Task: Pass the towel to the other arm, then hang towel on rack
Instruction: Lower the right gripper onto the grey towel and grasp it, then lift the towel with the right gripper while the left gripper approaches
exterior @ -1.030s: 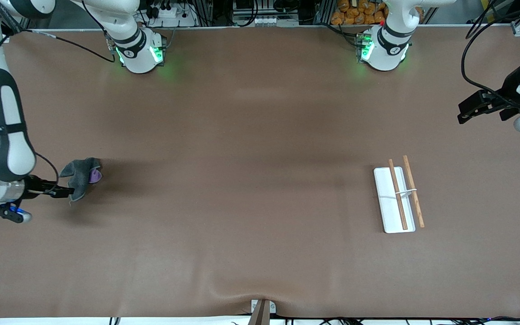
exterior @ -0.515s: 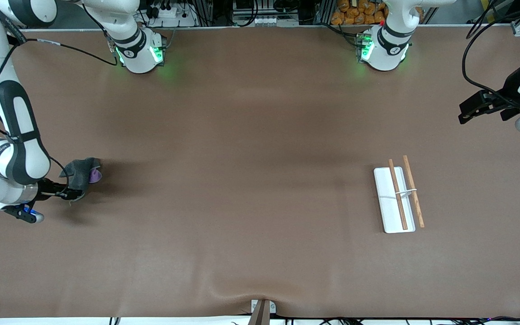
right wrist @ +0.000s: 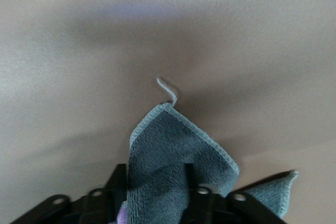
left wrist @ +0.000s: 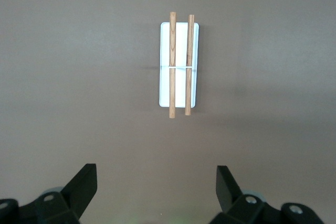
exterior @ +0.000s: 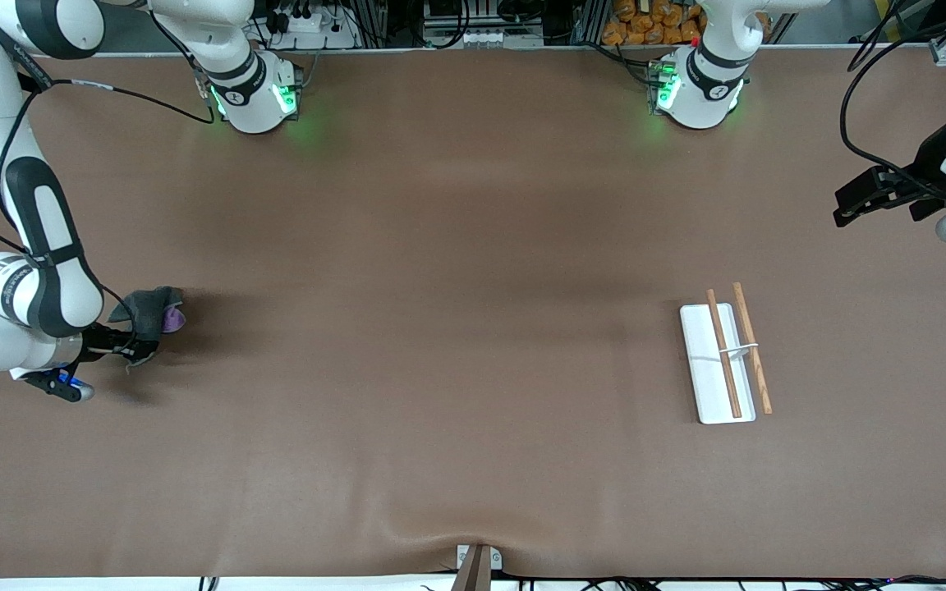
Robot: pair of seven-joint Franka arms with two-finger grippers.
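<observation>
The towel (exterior: 147, 307) is dark grey with a purple patch and is at the right arm's end of the table. My right gripper (exterior: 130, 345) is closing on it. In the right wrist view the towel (right wrist: 176, 153) sticks out between the black fingers (right wrist: 118, 182) of my right gripper (right wrist: 155, 177), low over the table. The rack (exterior: 737, 348) has a white base (exterior: 699, 361) and two wooden rods, and lies toward the left arm's end. It also shows in the left wrist view (left wrist: 178, 64). My left gripper (exterior: 847, 206) is open and empty and waits high at the table's end; it also shows in the left wrist view (left wrist: 156, 184).
The brown table cover (exterior: 440, 328) has a small bump at its edge nearest the front camera. Both arm bases (exterior: 255, 94) stand along the edge farthest from it. A black cable hangs by the left arm.
My right arm's wrist has shifted toward the towel, which lies as it did before. The left arm has barely moved.
</observation>
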